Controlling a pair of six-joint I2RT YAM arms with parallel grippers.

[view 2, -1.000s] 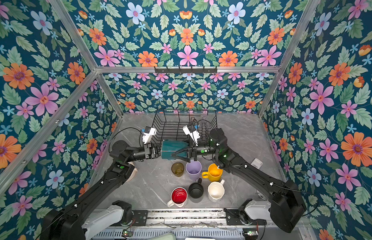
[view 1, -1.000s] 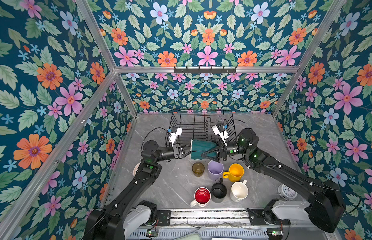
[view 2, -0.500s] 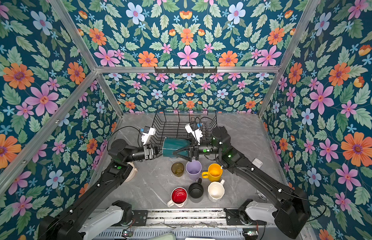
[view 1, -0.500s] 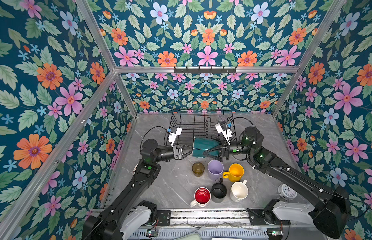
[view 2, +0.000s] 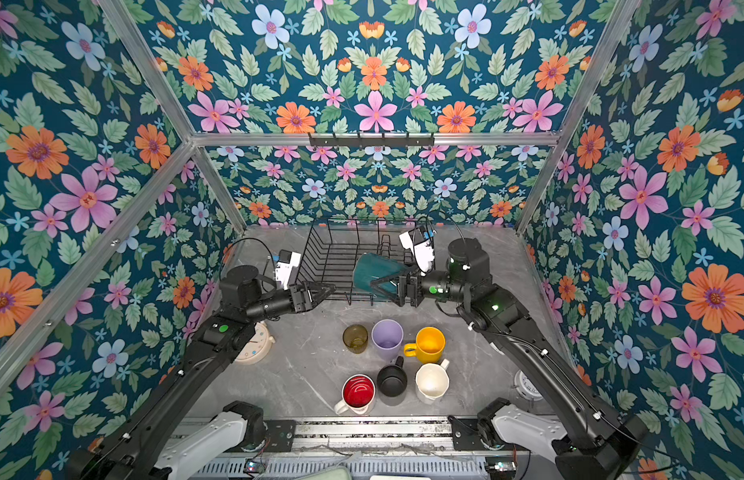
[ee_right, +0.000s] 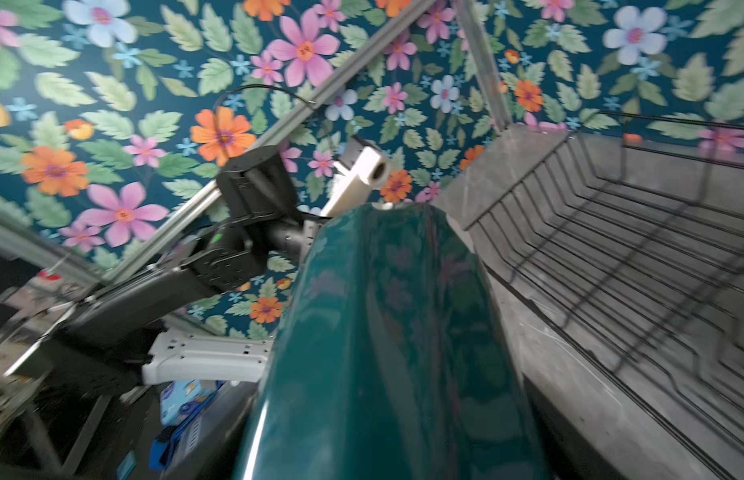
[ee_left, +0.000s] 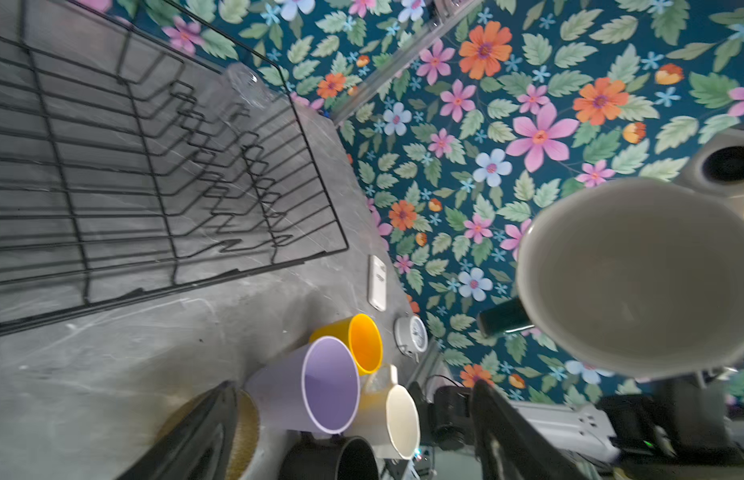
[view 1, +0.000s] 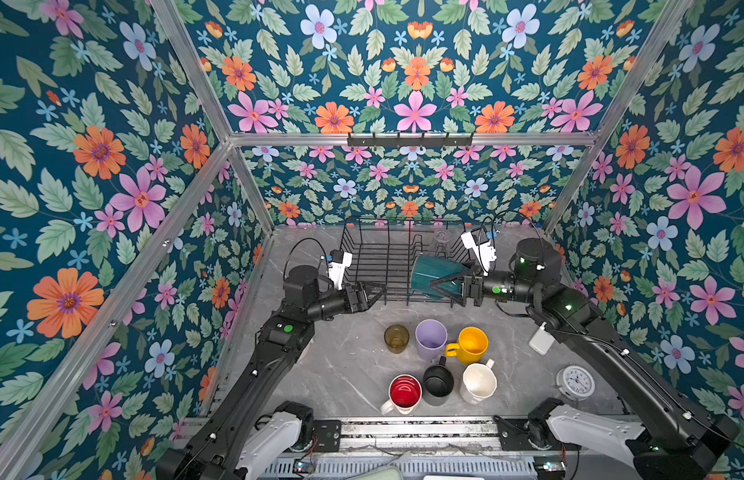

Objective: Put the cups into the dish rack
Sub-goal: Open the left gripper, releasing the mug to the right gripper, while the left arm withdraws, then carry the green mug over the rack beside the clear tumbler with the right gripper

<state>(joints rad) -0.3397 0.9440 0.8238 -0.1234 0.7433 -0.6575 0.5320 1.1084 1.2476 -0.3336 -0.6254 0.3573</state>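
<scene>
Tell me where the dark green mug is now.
In both top views the dark green mug sits sideways in the right gripper, over the dish rack's near right corner.

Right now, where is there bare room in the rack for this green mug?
In the dish rack, the floor between its left wall and the upright loops is bare; the clear glass takes the far right corner. On the table, the strip between rack and cups is free; the cups crowd front centre.

Black arms (view 1: 254,374); white bases (view 1: 274,436); green indicator lights (view 1: 288,328); white wrist cameras (view 1: 339,266).
</scene>
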